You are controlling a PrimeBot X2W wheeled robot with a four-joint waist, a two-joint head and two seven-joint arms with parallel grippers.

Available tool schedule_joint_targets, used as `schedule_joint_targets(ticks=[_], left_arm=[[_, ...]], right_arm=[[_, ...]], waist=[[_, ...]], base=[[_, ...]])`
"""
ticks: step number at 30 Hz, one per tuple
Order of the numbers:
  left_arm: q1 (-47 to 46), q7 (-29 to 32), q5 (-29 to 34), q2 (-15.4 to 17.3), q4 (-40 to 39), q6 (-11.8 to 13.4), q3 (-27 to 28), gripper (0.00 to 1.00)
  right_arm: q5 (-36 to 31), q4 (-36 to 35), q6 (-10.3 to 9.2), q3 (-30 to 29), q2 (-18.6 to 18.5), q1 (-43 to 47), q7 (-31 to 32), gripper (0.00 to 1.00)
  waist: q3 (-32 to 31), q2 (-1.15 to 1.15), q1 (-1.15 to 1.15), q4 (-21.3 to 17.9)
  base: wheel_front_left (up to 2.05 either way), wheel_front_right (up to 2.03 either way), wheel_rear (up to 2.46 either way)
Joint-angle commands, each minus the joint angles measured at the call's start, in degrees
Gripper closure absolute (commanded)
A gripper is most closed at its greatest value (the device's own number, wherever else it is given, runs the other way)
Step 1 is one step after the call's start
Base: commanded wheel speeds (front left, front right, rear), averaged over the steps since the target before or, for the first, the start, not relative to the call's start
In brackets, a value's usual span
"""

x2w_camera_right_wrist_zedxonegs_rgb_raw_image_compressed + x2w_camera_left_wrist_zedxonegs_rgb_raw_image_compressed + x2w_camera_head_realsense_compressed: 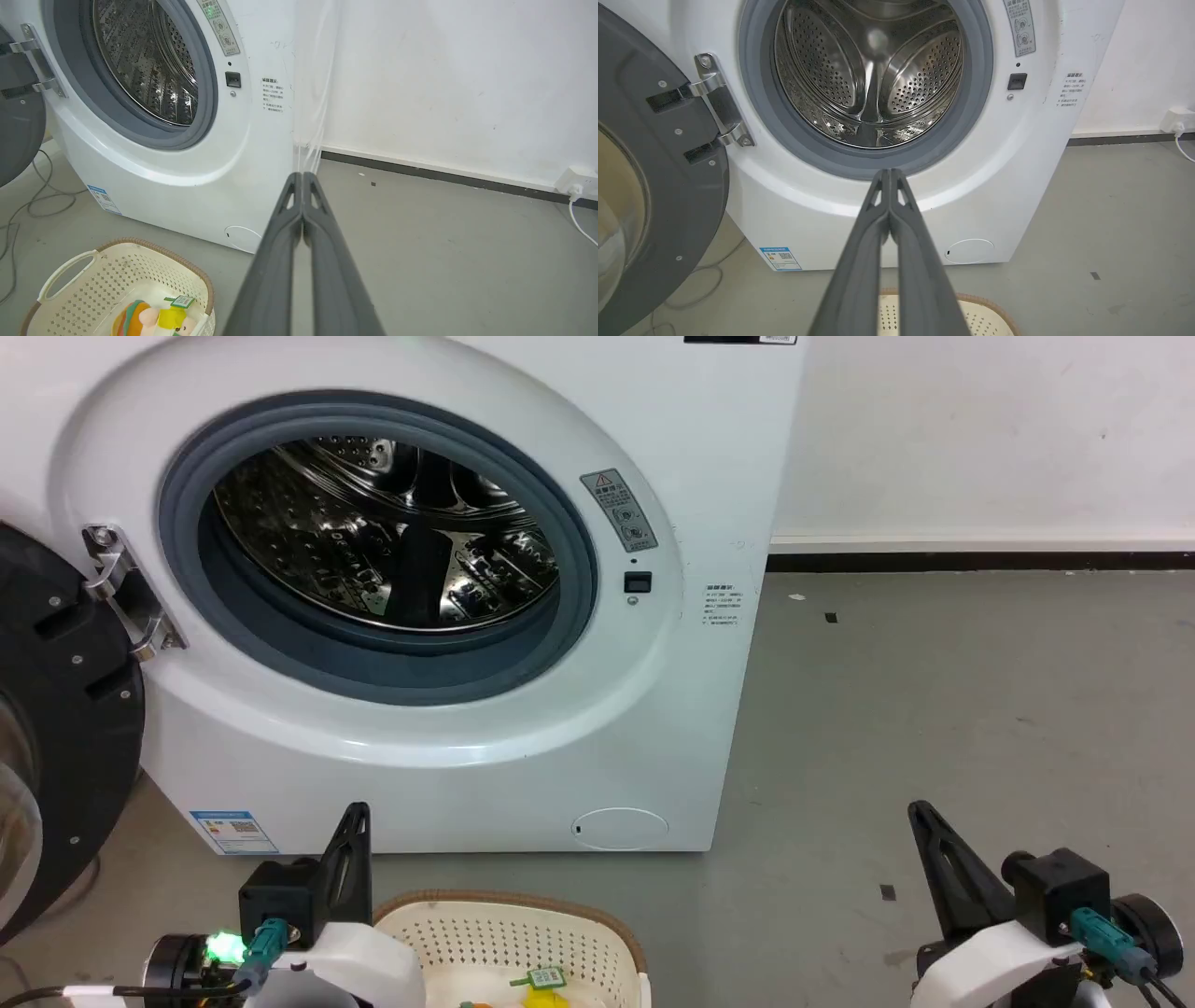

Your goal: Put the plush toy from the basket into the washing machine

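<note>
nearest to me are my two pincers, and both are narrow to the point of no gap. the left pincer (889,175) is pressed tip to tip and holds nothing, and the right pincer (302,176) is the same. just below them, between the two arms, the one basket (117,275) sits on the floor (934,728). the one plush toy (149,319) lies at its bottom, doll and hamburger cushion together, with a green tag (182,302) on top (soft stuff, so i expect it to squash under a grip). beyond the basket stands the one washing machine (448,747). its door (65,728) is swung wide to my left and the steel drum (373,541) shows through the grey ring.

so i judge the first step, the pick, is not yet begun. the next move calls for spreading one pincer, tipping it down into the basket, and closing on the thick of the toy rather than the tag. then comes a lift clear for the carry to the drum.
</note>
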Motion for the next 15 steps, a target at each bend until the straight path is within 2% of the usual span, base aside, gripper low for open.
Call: schedule_joint_targets(ticks=[1, 6, 7, 15], left_arm=[[-0.9, 0.0, 0.2, 0.0, -0.3, -0.2, 0.0, 1.00], [-0.9, 0.0, 0.2, 0.0, -0.3, -0.2, 0.0, 1.00], [0.0, 0.0, 0.0, 0.0, 0.0, 0.0, 0.0, 0.00], [0.1, -0.5, -0.6, 0.0, 0.3, 0.1, -0.3, 0.00]], right_arm=[[-0.4, -0.2, -0.04, 0.0, 0.0, -0.8, 0.1, 1.00], [-0.4, -0.2, -0.04, 0.0, 0.0, -0.8, 0.1, 1.00], [0.0, 0.0, 0.01, 0.0, 0.0, 0.0, 0.0, 0.00], [0.5, 0.1, 0.01, -0.2, 0.0, 0.1, -0.5, 0.00]], waist=[[0.0, 0.00, 0.00, 0.0], [0.0, 0.00, 0.00, 0.0], [0.0, 0.00, 0.00, 0.0], [0.0, 0.00, 0.00, 0.0]], base=[[0.00, 0.00, 0.00], [0.00, 0.00, 0.00], [0.00, 0.00, 0.00], [0.00, 0.00, 0.00]])
